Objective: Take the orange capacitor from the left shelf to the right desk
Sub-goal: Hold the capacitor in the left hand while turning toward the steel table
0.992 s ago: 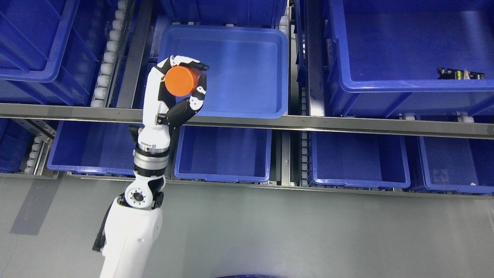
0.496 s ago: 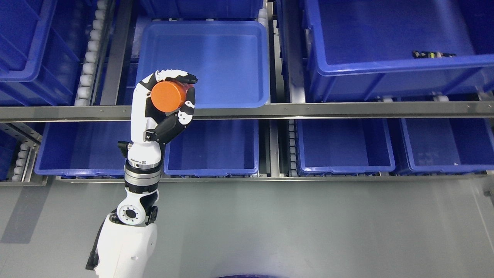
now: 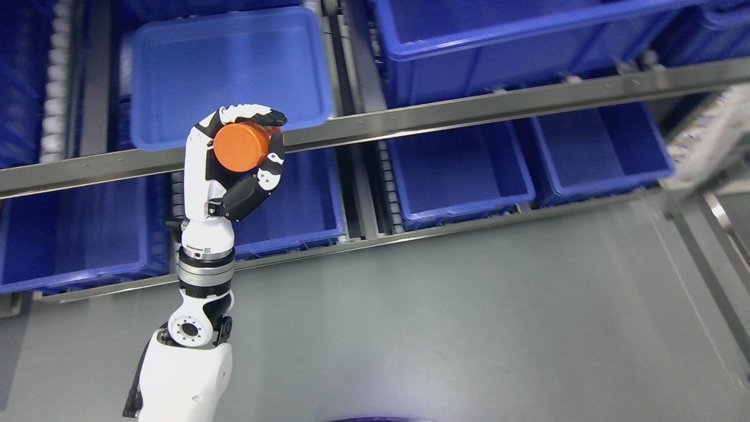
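The left hand (image 3: 234,155) rises from the arm that enters at the 7 o'clock corner of the head view, the forearm standing nearly upright. Its fingers (image 3: 258,114) curl over the top of the orange capacitor (image 3: 241,146) while the thumb presses from below at 5 o'clock of the part, so the hand is closed around it. The capacitor is a short orange cylinder whose flat round face is turned toward the camera. It is held in the air, clear of every bin, in front of the grey metal shelf rail (image 3: 410,120) that crosses the view on a slant from 9 o'clock up toward 2 o'clock.

Behind the hand, at 12 o'clock of it, sits a light blue tray (image 3: 176,58) on the upper level of the shelf. Darker blue bins (image 3: 457,170) line the lower level under the rail, running from 9 o'clock across to 3 o'clock. The grey floor (image 3: 469,328) fills the lower half of the view. At the far 3 o'clock edge a blurred pale structure (image 3: 709,146) shows; what it is cannot be told.
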Robot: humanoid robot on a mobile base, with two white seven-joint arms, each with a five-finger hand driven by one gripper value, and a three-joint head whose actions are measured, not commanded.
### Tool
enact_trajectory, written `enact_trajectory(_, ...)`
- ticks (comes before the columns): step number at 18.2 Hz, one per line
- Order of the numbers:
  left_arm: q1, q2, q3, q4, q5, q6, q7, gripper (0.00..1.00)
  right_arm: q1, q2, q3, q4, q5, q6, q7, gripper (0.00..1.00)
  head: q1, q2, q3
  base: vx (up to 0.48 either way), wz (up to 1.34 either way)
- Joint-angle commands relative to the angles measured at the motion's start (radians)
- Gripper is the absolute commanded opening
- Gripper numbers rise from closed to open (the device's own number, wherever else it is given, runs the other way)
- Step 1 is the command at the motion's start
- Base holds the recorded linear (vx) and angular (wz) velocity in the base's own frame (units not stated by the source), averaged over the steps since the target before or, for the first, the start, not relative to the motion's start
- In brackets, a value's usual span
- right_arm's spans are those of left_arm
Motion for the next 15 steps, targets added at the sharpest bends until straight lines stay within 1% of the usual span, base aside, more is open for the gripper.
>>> enact_trajectory(1, 0.002, 0.017, 0.016, -0.028, 0.0, 0.002, -0.001, 0.01, 0.022, -0.017, -0.012, -0.017, 0.006, -0.001, 0.001, 1.0, 0.0, 0.0, 0.0, -0.184, -0.54)
enact_trajectory(7, -0.001, 0.017, -0.007, -0.021, 0.002, 0.008, -0.002, 0.02, 0.022, -0.017, -0.012, -0.017, 0.006, -0.001, 0.001, 1.0, 0.0, 0.0, 0.0, -0.152, -0.51)
enact_trajectory(15, -0.029, 0.017, -0.079, -0.018, 0.0, 0.027, -0.002, 0.02, 0.022, -0.017, -0.012, -0.017, 0.006, -0.001, 0.001, 1.0, 0.0, 0.0, 0.0, -0.06, -0.26)
